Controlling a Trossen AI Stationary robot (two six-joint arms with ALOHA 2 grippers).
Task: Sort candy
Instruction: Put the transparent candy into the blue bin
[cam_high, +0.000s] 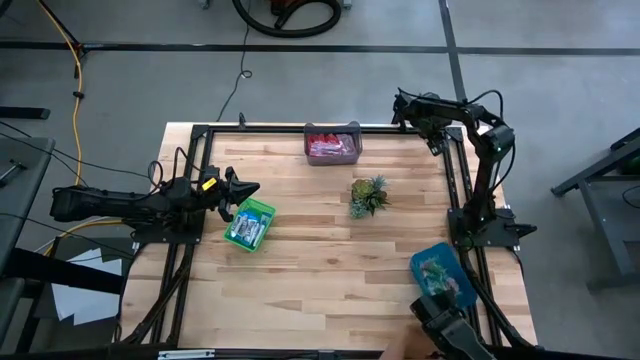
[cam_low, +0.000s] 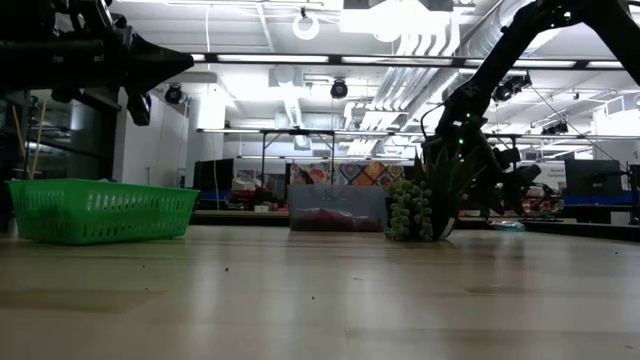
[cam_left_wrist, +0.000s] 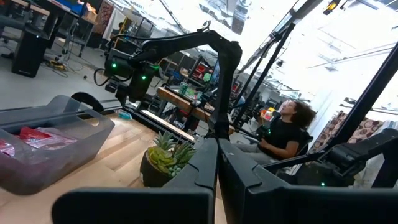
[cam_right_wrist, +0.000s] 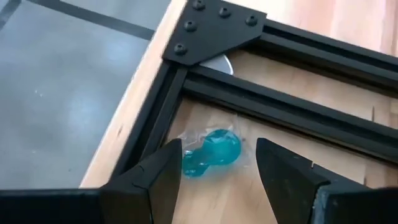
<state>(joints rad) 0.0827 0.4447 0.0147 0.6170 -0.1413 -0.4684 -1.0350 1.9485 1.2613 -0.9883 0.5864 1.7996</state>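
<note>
A blue candy (cam_right_wrist: 211, 152) in a clear wrapper lies on the wood in the table's far right corner, just inside the black frame rails (cam_right_wrist: 205, 37). My right gripper (cam_right_wrist: 219, 149) slants down over it, open, one finger on each side; I cannot tell whether a finger meets the wrapper. The high view shows this gripper (cam_high: 404, 106) at that corner. My left gripper (cam_high: 245, 190) hangs shut and bare over the far end of the green basket (cam_high: 249, 224), which holds blue-and-white candy. A grey bin (cam_high: 332, 143) holds red candy.
A small spiky green plant (cam_high: 368, 196) stands mid-table, to the right of centre. A blue bin (cam_high: 441, 275) with candy sits at the near right. Black frame rails (cam_high: 455, 180) run along the table's edges. A person (cam_left_wrist: 289, 130) sits at the table's near side, toward the right.
</note>
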